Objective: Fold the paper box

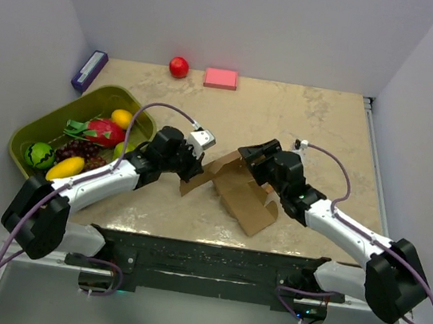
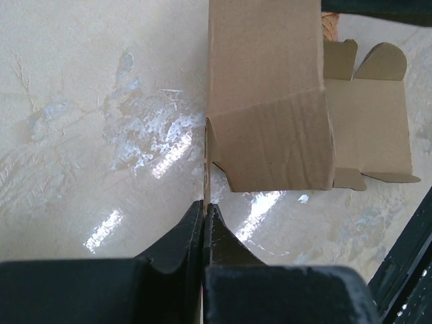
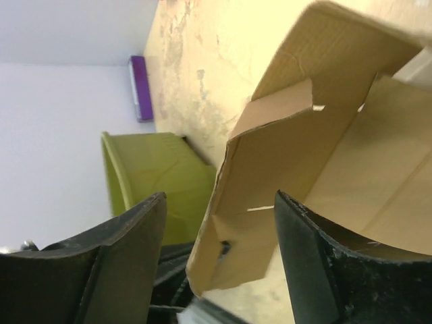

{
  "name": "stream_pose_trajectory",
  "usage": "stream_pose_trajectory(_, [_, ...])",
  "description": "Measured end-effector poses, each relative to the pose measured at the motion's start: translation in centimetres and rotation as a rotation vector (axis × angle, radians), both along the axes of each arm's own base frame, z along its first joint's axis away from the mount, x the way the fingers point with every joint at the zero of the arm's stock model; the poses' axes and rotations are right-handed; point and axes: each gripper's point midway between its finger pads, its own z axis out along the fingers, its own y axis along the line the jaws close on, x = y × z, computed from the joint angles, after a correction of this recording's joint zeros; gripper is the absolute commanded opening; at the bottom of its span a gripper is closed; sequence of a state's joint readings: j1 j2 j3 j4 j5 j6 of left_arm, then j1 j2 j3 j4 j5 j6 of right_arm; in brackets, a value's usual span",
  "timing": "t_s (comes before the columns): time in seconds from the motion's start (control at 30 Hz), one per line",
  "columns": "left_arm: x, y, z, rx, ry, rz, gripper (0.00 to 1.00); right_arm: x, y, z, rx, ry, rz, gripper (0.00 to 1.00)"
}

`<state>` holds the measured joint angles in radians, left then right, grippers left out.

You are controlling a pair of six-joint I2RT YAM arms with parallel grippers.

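At mid-table the left gripper (image 2: 204, 206) is pinched tight on a thin edge of the half-folded paper box (image 1: 242, 198), while the right gripper (image 3: 219, 199) stands wide astride another flap. Beyond lie a red ball (image 1: 179, 66) and a pink block (image 1: 221, 78).

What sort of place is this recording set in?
Probably a robot-lab test cell: plain white walls enclose a marble-patterned tabletop, a left arm and right arm are mounted at its near edge, and a green bin holds fruit.
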<state>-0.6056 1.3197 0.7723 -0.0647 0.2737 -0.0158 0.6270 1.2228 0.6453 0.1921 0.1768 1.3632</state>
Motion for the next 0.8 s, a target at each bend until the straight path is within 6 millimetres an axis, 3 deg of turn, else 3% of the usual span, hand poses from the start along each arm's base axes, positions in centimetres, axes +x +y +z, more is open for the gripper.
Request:
stream_pose_trajectory(0.2, [0.4, 0.5, -1.2, 0.012, 0.041, 0.017, 0.00, -1.7, 0.5, 2.2, -0.246, -0.211, 0.164, 0.68])
stream_pose_trajectory(0.4, [0.8, 0.8, -1.4, 0.007, 0.057, 0.027, 0.00, -5.2, 4.5, 2.8, -0.399, -0.345, 0.363, 0.62])
stream_pose_trajectory(0.57, [0.8, 0.6, -1.4, 0.004, 0.062, 0.020, 0.00, -6.1, 7.3, 1.2, -0.485, -0.353, 0.442, 0.58])
stream_pose_trajectory(0.8, [0.9, 0.6, -1.4, 0.004, 0.064, 0.020, 0.00, -5.0, 7.3, -1.1, -0.603, -0.306, 0.430, 0.52])
